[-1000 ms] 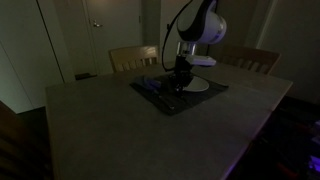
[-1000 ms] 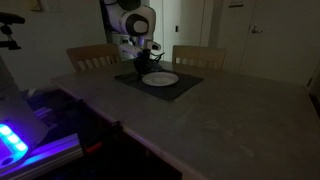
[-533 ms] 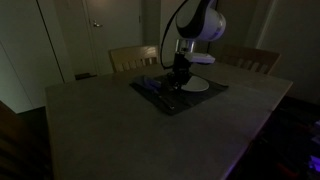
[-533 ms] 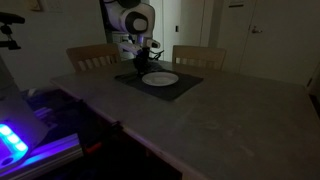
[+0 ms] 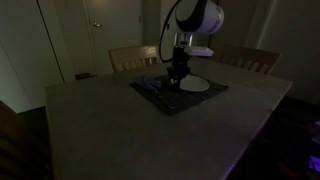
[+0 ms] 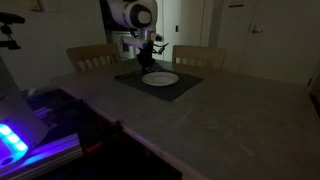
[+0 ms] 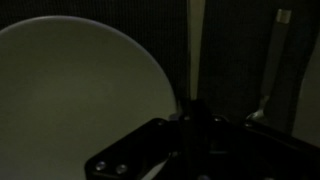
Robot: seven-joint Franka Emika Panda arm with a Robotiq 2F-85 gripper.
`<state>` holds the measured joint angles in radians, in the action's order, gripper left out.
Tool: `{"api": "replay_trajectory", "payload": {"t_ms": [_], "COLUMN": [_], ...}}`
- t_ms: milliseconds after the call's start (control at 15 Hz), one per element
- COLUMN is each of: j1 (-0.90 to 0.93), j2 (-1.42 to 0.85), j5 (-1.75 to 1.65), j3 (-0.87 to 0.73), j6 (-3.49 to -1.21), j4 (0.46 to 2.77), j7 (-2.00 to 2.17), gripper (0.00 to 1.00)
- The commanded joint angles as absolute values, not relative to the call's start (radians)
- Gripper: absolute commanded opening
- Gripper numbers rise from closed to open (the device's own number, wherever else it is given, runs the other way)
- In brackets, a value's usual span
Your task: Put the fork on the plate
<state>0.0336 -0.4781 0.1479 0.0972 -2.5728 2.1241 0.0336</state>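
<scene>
Dark-bodied hand (image 7: 190, 118): it is gripping a pale metal strip that runs upright through the wrist view. The fingers are drawn together on the strip with no gap showing.

Item held: I am reading it as the fork (image 7: 194, 50). It is showing blurred and its tines are not distinguishable in the dim light.

Change: half a second back the hand (image 5: 177, 72) was sitting low on the placemat (image 5: 165, 100). It is now standing higher above the placemat, in both exterior views (image 6: 148, 58). By my reading the pick-up is done, and the carry across and the release are still remaining.

Plate (image 7: 70, 100): white and bare, it is lying to one side of the fork in the wrist view. Its rim is curving close to the hand, but the fork is not yet over it. In an exterior view the plate (image 5: 195, 86) is resting on the placemat just beside the hand.

Second utensil (image 7: 272, 60): slim and pale, it is lying on the placemat on the far side of the fork from the plate. Its type is not clear.

Surface (image 5: 150, 130): grey, it is carrying the placemat.

Chairs (image 5: 130, 58): wooden, they are standing behind the surface.
</scene>
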Motion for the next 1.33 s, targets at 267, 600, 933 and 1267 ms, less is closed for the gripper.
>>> {"api": "replay_trajectory", "payload": {"t_ms": [267, 600, 933, 1267], "j1": [0.011, 0.016, 0.011, 0.019], "j2": [-0.476, -0.509, -0.541, -0.563], "j5": [0.115, 0.058, 0.071, 0.067], "j3": [0.011, -0.046, -0.037, -0.034], "j6": [-2.529, -2.514, -2.511, -2.498], "j4": [2.102, 2.068, 2.041, 2.03], "j7": [0.047, 0.112, 0.113, 0.116], "gripper": [0.02, 0.02, 0.02, 0.02]}}
